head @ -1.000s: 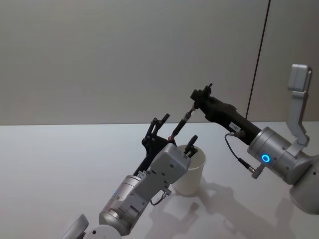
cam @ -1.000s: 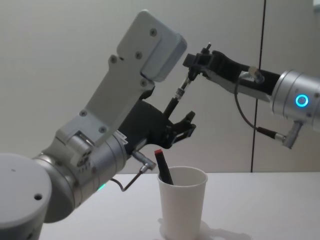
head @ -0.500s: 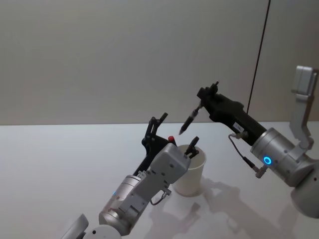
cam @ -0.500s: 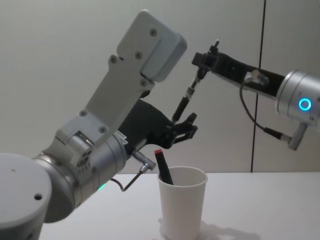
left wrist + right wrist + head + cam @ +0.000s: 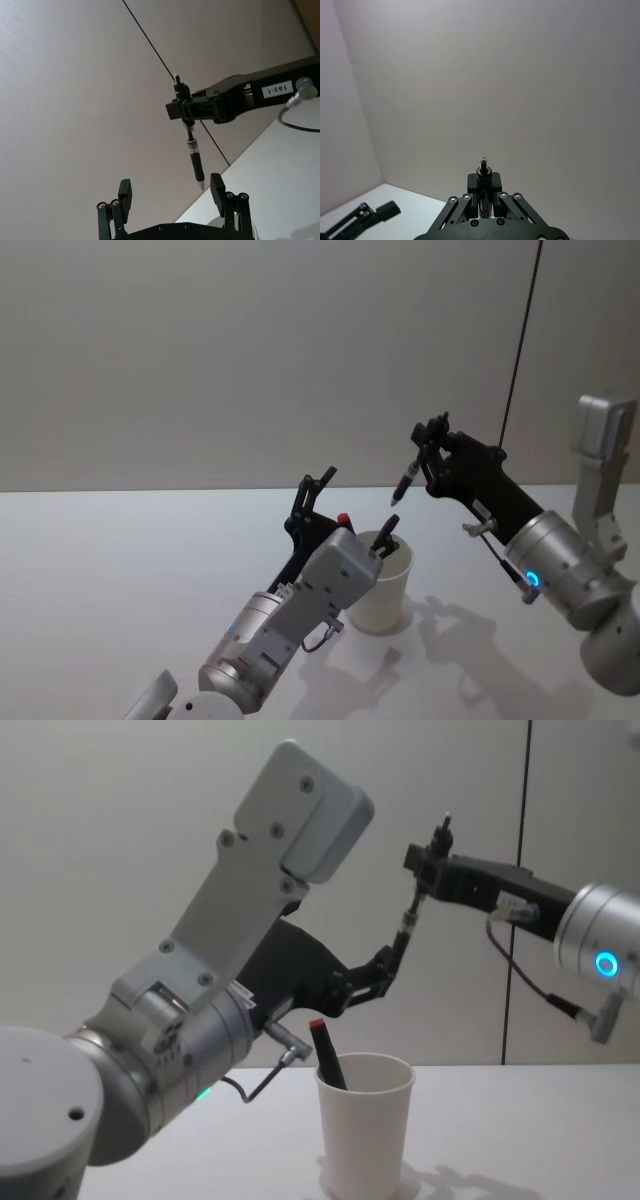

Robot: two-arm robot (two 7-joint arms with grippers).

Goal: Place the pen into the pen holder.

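The pen holder [image 5: 384, 585] is a white paper cup standing on the table, also seen in the chest view [image 5: 365, 1135]. My right gripper [image 5: 428, 452] is shut on the top of a black pen [image 5: 404, 483]. The pen hangs tip down in the air above the cup's far rim. From the chest the pen [image 5: 405, 928] drops from the right gripper [image 5: 422, 870], well above the cup. My left gripper [image 5: 354, 502] stands open above the cup, holding nothing. In the left wrist view the pen [image 5: 195, 159] hangs between and beyond the left gripper's fingers [image 5: 125, 192].
A black pen with a red cap [image 5: 326, 1056] leans inside the cup. The white table [image 5: 120, 570] stretches to the left and front. A plain wall with a dark vertical seam [image 5: 520, 350] stands behind. The left forearm [image 5: 250, 910] rises large over the cup.
The right gripper has carried the pen rightward and a little lower, and the pen has swung closer to upright. The left arm and the cup have not moved.
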